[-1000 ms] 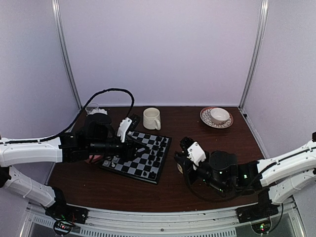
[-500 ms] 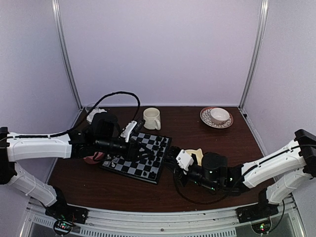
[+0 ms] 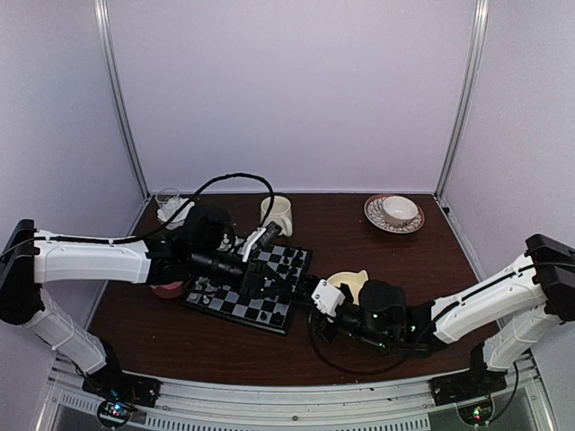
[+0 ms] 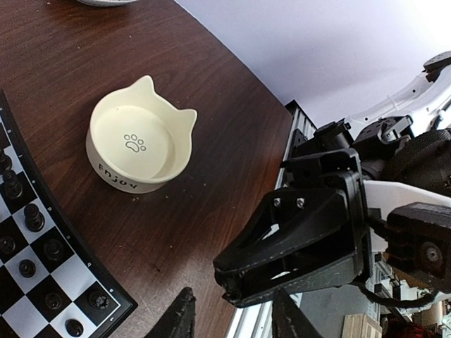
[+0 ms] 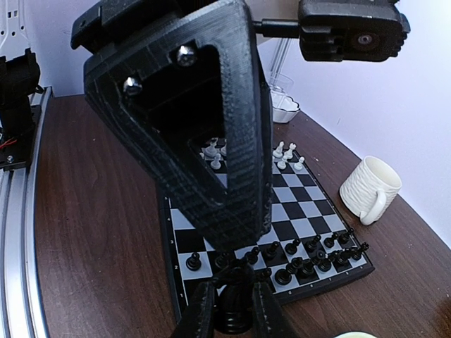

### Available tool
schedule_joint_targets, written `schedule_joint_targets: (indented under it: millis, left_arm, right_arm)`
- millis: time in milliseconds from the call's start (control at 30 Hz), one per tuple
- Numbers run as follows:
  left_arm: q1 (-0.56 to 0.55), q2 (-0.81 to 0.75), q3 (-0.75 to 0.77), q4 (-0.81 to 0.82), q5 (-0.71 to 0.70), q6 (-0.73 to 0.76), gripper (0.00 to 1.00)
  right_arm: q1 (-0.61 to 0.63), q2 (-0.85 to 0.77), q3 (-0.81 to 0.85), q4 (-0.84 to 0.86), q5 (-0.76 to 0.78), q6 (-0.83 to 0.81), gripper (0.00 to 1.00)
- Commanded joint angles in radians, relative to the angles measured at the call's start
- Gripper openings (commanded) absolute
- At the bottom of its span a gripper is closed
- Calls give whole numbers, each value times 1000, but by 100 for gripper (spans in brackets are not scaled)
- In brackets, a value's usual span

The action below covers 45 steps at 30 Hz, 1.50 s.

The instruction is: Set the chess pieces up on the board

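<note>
Left gripper: right gripper lies just ahead of the jaws, slightly right; bowl farther ahead to the left; board at far left, chess pieces on the rows along its edge. Right gripper: one chess piece sits between the jaws, left gripper close ahead, board beyond it, mug past the board's right side, glass dish behind the board.

Pretty obviously a robotics lab test booth, not a home: plain pale lilac wall panels and thin silver metal posts box in the dark brown wooden table. A ribbed aluminium rail along the table's near edge carries white-and-black robot arms and small LED-lit circuit boards.
</note>
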Motion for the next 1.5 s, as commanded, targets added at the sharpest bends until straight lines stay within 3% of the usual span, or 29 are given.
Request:
schedule_joint_targets:
  millis: [0,233,367,667,700,833,933,1200,1367,1467]
  left_arm:
    - [5,27,40,27,34,-11,37]
    - [4,48,53,11,34,-12,36]
    - [4,55,57,6,35,-13,29]
    - [2,61,65,-10,38,-5,1]
    - [2,61,67,-16,33,0,0]
    - [1,53,70,-62,-24,30,0]
    - [-7,44,74,-104,-112,73,0]
    - [-39,58,88,-158,-299,166,0]
    - [-76,65,93,-172,-420,221,0]
    - [-91,83,104,-183,-473,245,0]
  right_arm:
    - [-5,12,33,20,-8,-12,9]
    - [-6,12,48,2,-12,-12,10]
    - [-4,17,58,2,7,-12,11]
    - [-6,30,85,-19,34,-16,13]
    - [-5,29,86,-22,34,-18,17]
    - [-5,3,80,-48,35,-12,55]
    - [-5,-59,93,-138,42,15,69]
    - [-26,-305,195,-560,110,133,78]
    - [-251,-426,211,-757,66,305,82]
    - [-368,-464,173,-713,-1,324,82]
